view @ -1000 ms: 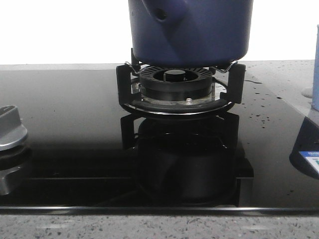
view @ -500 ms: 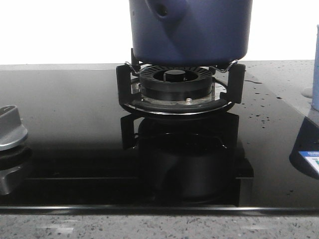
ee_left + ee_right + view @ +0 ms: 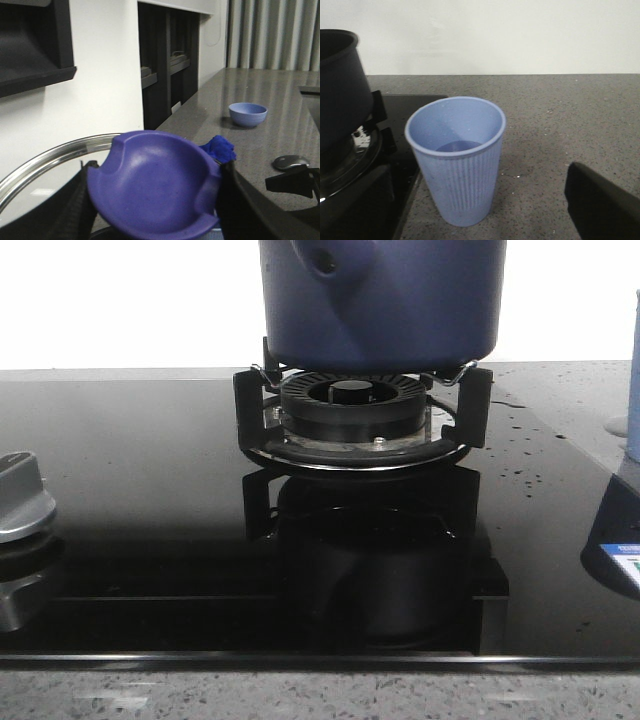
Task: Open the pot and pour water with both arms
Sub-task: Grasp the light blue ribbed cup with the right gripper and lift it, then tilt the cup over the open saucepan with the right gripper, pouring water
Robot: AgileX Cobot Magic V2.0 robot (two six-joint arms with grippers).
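The dark navy pot (image 3: 380,300) stands on the gas burner (image 3: 350,410); its top is cut off in the front view. It also shows in the right wrist view (image 3: 337,90), open, with no lid on it. My left gripper (image 3: 155,200) is shut on the purple-blue knob (image 3: 150,180) of the glass lid (image 3: 45,162) and holds the lid up, away from the pot. My right gripper (image 3: 485,227) is open, and a pale blue ribbed cup (image 3: 455,160) with a little water stands upright on the counter between its fingers. Both fingers show apart from the cup.
The black glass hob (image 3: 130,470) has a silver knob (image 3: 20,500) at the left. The cup's edge (image 3: 634,390) shows at the far right. A small blue bowl (image 3: 247,114) and a flat dark round thing (image 3: 290,161) lie on the grey counter.
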